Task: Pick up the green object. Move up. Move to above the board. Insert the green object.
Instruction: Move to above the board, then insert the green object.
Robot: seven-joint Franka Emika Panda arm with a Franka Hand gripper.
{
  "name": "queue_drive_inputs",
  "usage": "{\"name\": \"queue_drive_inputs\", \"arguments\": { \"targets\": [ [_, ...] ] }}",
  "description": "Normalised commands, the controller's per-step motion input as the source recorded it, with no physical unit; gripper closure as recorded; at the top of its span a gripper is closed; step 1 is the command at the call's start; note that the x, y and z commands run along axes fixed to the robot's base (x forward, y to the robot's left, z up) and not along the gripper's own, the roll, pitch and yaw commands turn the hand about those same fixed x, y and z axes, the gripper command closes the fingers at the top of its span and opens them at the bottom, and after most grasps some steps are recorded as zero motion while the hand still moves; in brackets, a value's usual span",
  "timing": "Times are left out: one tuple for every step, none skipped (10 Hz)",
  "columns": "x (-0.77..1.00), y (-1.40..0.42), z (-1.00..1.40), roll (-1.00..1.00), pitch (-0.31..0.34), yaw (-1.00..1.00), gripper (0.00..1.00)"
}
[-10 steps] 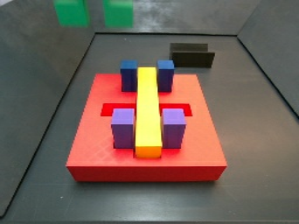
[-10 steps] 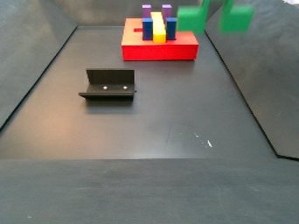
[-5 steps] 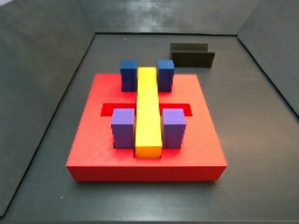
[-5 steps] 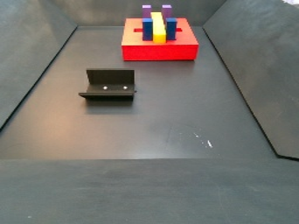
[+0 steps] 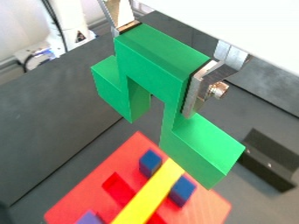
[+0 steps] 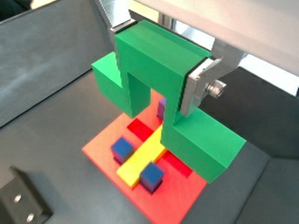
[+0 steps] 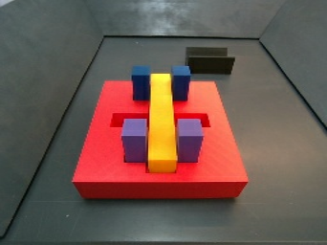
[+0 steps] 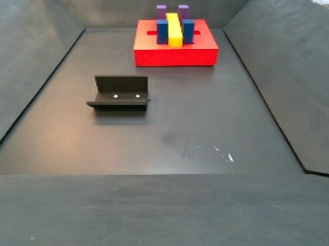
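Observation:
The green object (image 5: 149, 68) (image 6: 156, 70), a bright green arch-shaped piece, fills the middle of both wrist views. My gripper (image 5: 162, 52) (image 6: 162, 54) is shut on its tall centre block, with a silver finger (image 5: 201, 80) (image 6: 201, 80) pressed on each side. Far below it lies the red board (image 5: 126, 150) (image 6: 176, 197) with its yellow bar (image 5: 149, 199) (image 6: 140, 162) and blue blocks (image 5: 149, 162). In both side views the board (image 7: 102, 163) (image 8: 176, 56) shows, but neither the gripper nor the green object does.
The black fixture (image 7: 209, 61) (image 8: 119, 93) stands on the dark floor apart from the board; it also shows in both wrist views (image 5: 271, 162) (image 6: 24, 201). Purple blocks (image 7: 136, 142) flank the yellow bar (image 7: 161, 120). Grey walls enclose the floor.
One second ago green shapes showed at the top edge of both side views. They have gone up out of those views since.

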Motion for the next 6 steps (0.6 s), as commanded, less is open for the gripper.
{"name": "queue_drive_inputs", "arguments": {
  "targets": [
    [0.16,-0.20,0.07,0.02,0.048,0.01,1.00],
    [0.00,-0.01,-0.07,0.00,0.000,0.00,1.00],
    [0.05,-0.01,-0.29,-0.04,-0.026,0.00,1.00],
    [0.20,-0.12,-0.50,-0.08,-0.106,0.00,1.00],
    [0.26,-0.21,-0.74,-0.05,-0.159,0.00,1.00],
    [0.27,-0.22,-0.86,-0.05,-0.187,0.00,1.00]
  ]
}}
